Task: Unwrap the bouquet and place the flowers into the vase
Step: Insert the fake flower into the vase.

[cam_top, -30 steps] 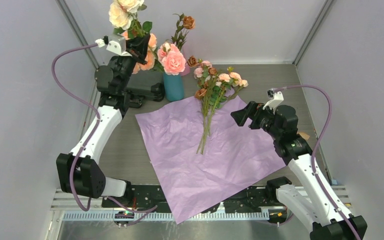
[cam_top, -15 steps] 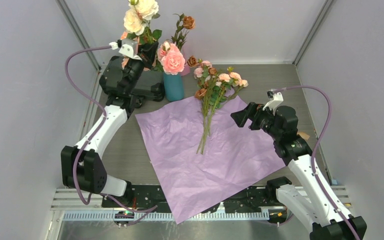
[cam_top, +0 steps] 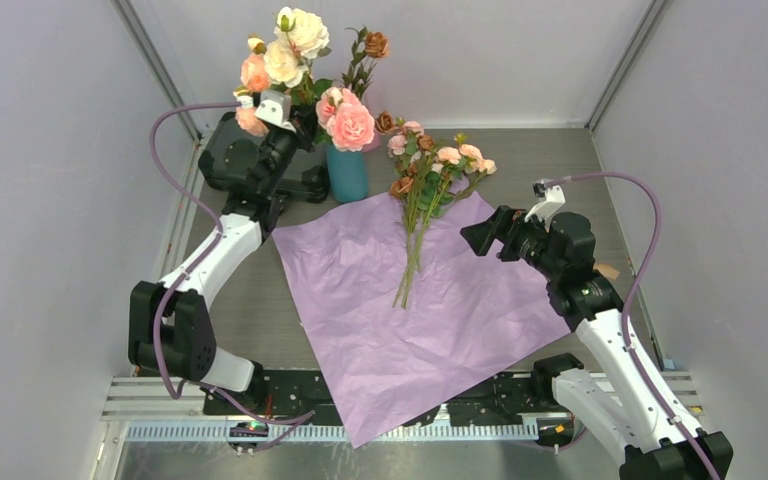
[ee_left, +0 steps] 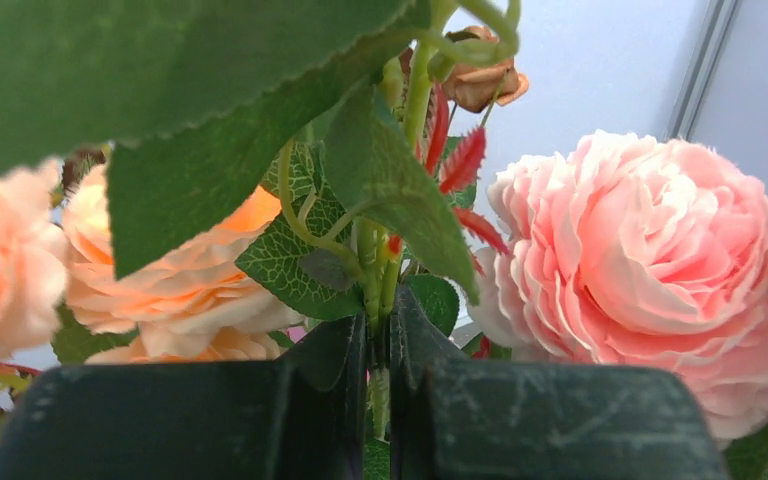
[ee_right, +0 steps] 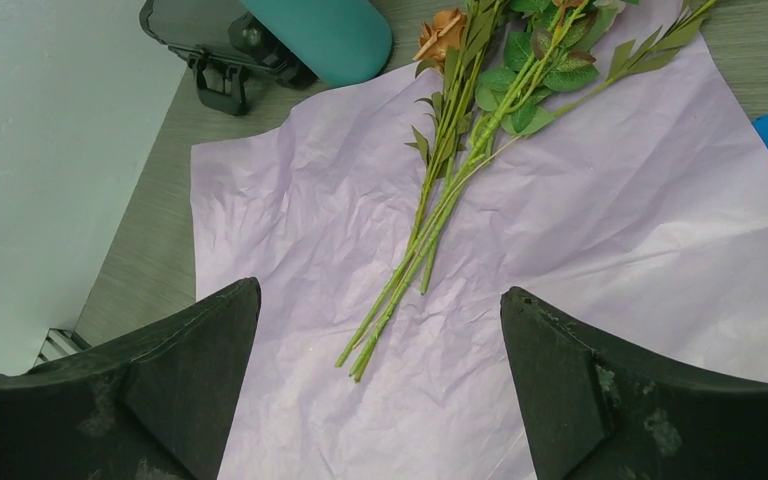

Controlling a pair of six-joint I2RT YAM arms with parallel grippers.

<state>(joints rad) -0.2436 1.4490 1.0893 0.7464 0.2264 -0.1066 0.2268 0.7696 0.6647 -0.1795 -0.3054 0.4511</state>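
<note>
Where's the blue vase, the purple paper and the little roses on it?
Teal-blue cylindrical vase (cam_top: 347, 175): top view, its side.
Lilac crinkled paper sheet (cam_top: 440, 320): top view, bare middle.
Small pink and brown roses on green stems (cam_top: 415, 225): top view, the stems.

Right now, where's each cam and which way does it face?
Top external: above and behind, looking down; left arm, right arm show.
Left wrist: high by the vase, facing about level; left gripper shut on cream rose stem.
Right wrist: looks down at flowers on paper; right gripper open.
Shared: top and right wrist see vase, flowers, paper.
</note>
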